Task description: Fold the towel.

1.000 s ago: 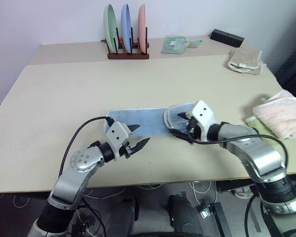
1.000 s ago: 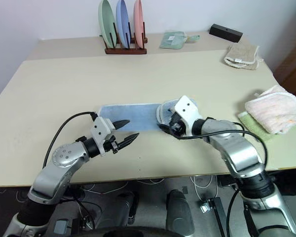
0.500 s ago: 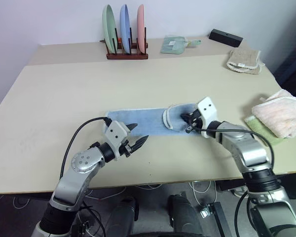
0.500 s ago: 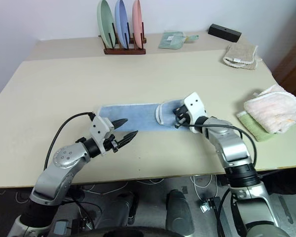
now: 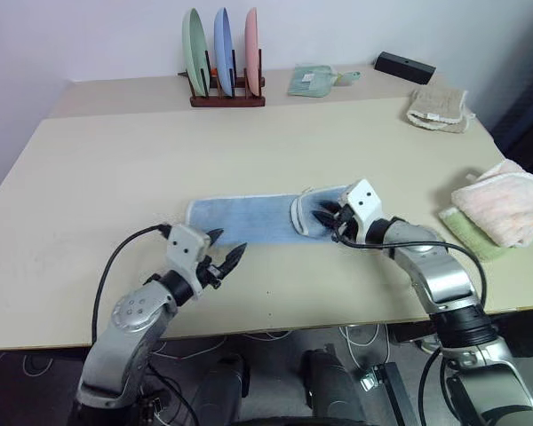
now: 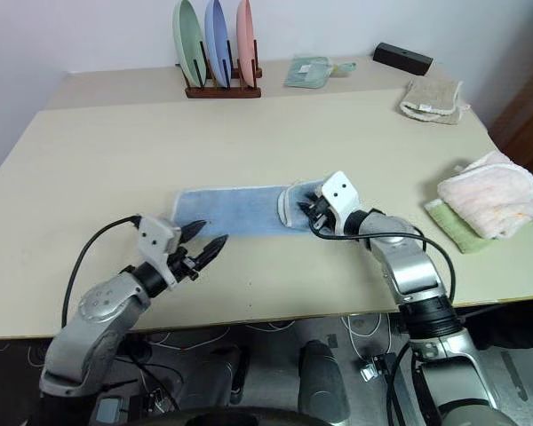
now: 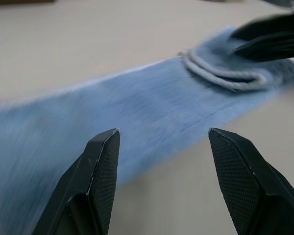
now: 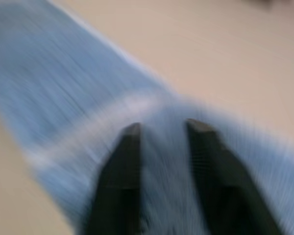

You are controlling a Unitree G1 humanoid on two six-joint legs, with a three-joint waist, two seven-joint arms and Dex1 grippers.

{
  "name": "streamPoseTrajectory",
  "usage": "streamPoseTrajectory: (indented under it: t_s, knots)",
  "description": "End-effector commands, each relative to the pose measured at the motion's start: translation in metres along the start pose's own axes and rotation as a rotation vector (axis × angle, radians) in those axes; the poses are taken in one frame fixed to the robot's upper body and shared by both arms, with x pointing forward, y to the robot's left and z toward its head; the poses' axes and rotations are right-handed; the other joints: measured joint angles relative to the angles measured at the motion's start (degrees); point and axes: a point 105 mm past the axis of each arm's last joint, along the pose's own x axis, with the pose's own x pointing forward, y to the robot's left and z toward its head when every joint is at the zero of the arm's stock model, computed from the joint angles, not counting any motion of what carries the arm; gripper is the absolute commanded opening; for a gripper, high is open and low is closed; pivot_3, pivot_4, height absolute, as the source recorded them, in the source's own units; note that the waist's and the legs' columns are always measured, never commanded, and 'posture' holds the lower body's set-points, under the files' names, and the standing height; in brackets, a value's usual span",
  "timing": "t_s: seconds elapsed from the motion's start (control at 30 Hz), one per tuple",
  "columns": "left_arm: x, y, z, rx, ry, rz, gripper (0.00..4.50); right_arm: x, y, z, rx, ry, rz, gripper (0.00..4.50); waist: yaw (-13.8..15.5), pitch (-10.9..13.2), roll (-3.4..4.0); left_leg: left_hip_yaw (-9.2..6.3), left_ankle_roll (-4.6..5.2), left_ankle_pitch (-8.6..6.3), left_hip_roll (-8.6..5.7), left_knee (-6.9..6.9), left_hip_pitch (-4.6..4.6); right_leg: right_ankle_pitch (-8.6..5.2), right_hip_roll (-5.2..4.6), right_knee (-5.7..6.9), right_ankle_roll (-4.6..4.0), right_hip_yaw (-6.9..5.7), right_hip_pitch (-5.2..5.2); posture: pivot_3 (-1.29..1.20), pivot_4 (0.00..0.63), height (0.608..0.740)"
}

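The towel (image 5: 249, 217) is a long light blue strip lying flat on the table (image 5: 115, 160), with its right end turned back over itself in a small cream-edged fold (image 5: 304, 216). My right gripper (image 5: 323, 213) rests on that fold; in the right wrist view its fingers (image 8: 130, 166) stand a little apart, open, with blue cloth (image 8: 78, 83) under and ahead of them. My left gripper (image 5: 228, 244) hovers open just in front of the towel's left half. Between its fingers (image 7: 95, 171) in the left wrist view there are only the towel (image 7: 137, 107) and bare table beyond.
A rack with three plates (image 5: 222, 58) stands at the back. Near it lie a small green cloth (image 5: 315, 80), a black box (image 5: 407, 67) and a beige knitted cloth (image 5: 437, 108). A cream-pink towel (image 5: 505, 202) sits on a green cloth (image 5: 466, 232) at the right edge.
My left gripper has moved left along the towel's near edge and rolled. My right gripper closed, then parted its fingers again and pushed onto the folded end, which now lies flatter.
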Motion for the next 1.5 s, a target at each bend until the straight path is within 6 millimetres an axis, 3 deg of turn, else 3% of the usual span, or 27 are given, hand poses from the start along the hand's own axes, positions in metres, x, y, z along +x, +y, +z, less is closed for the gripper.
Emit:
streamPoseTrajectory:
  t_s: [0.03, 0.07, 0.1, 0.2, 0.43, 0.73, 0.83, 1.07, 1.2, 1.4, 1.5]
  knots:
    - [-0.01, 0.004, 0.0, -0.111, 0.019, 0.077, 3.79, -0.003, 0.015, 0.031, -0.134, -0.076, 0.116, 3.36, 0.12, -0.01, -0.03, 0.0, 0.0, 0.0, 0.0, 0.02, 0.0, 0.0, 0.0, 0.01, 0.0, 0.0, 0.0, 0.0, 0.15, 0.738]
    - [-0.012, 0.002, -0.007, -0.155, 0.05, 0.086, 4.35, -0.003, 0.021, 0.034, -0.166, -0.078, 0.151, 3.9, 0.15, -0.02, -0.05, -0.01, 0.0, 0.0, 0.0, 0.03, 0.0, 0.0, 0.0, 0.01, 0.0, -0.01, 0.02, 0.0, 0.15, 0.738]
    - [-0.015, 0.002, -0.014, -0.198, 0.081, 0.103, 4.5, -0.003, 0.026, 0.037, -0.193, -0.083, 0.177, 4.25, 0.14, -0.02, -0.04, -0.01, 0.0, 0.0, 0.0, 0.03, 0.0, 0.0, 0.0, 0.0, 0.0, -0.01, 0.03, 0.0, 0.15, 0.738]
    - [-0.015, 0.006, -0.026, -0.379, 0.11, 0.206, 4.5, -0.002, 0.036, 0.044, -0.213, -0.103, 0.221, 4.25, 0.28, 0.0, -0.08, 0.0, 0.0, 0.0, -0.01, 0.04, -0.01, 0.0, -0.01, -0.02, 0.0, 0.0, 0.04, 0.0, 0.15, 0.738]
    - [0.005, 0.019, -0.023, -0.842, 0.019, 0.376, 4.5, -0.001, 0.044, 0.044, -0.239, -0.11, 0.239, 4.25, 1.45, -0.02, -0.17, -0.03, -0.02, 0.0, -0.01, 0.1, 0.02, 0.0, 0.0, 0.01, 0.0, -0.02, 0.09, 0.0, 0.15, 0.738]
    - [0.027, 0.042, -0.022, -1.019, 0.027, 0.501, 4.5, -0.002, 0.041, 0.041, -0.264, -0.104, 0.217, 4.25, 1.5, -0.07, -0.18, 0.01, -0.06, 0.02, -0.02, 0.11, 0.06, 0.03, 0.0, 0.01, -0.05, -0.01, 0.12, 0.0, 0.15, 0.738]
    - [0.036, 0.041, -0.02, -1.016, 0.044, 0.485, 3.7, -0.002, 0.043, 0.042, -0.271, -0.108, 0.214, 4.33, 1.52, -0.07, -0.18, 0.01, -0.07, 0.02, -0.03, 0.1, 0.06, 0.03, 0.0, 0.0, -0.05, -0.01, 0.13, 0.0, 0.15, 0.738]
    - [0.043, 0.044, -0.005, -1.016, -0.02, 0.45, 0.09, -0.005, 0.044, 0.038, -0.283, -0.095, 0.208, 4.33, 1.86, -0.04, -0.23, 0.0, -0.08, 0.03, -0.07, 0.14, 0.0, 0.03, -0.01, -0.09, -0.06, -0.01, 0.16, 0.0, 0.15, 0.738]
    - [0.031, 0.061, 0.017, -0.965, -0.157, 0.46, 0.04, -0.006, 0.044, 0.036, -0.285, -0.09, 0.206, 4.33, 1.52, -0.02, -0.28, 0.0, -0.08, 0.03, -0.07, 0.09, -0.02, 0.05, -0.01, -0.21, -0.05, -0.01, 0.16, 0.0, 0.15, 0.738]
    - [-0.027, 0.113, 0.059, -0.655, -0.342, 0.527, 0.04, -0.01, 0.04, 0.031, -0.287, -0.07, 0.195, 4.33, 0.94, 0.0, -0.31, 0.03, -0.15, -0.02, 0.04, 0.03, 0.01, 0.08, 0.1, -0.21, -0.09, 0.01, 0.08, 0.0, 0.15, 0.738]
    - [-0.043, 0.123, 0.079, -0.523, -0.363, 0.508, 0.04, -0.01, 0.039, 0.029, -0.287, -0.065, 0.195, 4.33, 1.17, 0.02, -0.33, 0.03, -0.16, -0.02, 0.05, 0.03, 0.0, 0.07, 0.11, -0.23, -0.11, 0.02, 0.07, 0.0, 0.15, 0.738]
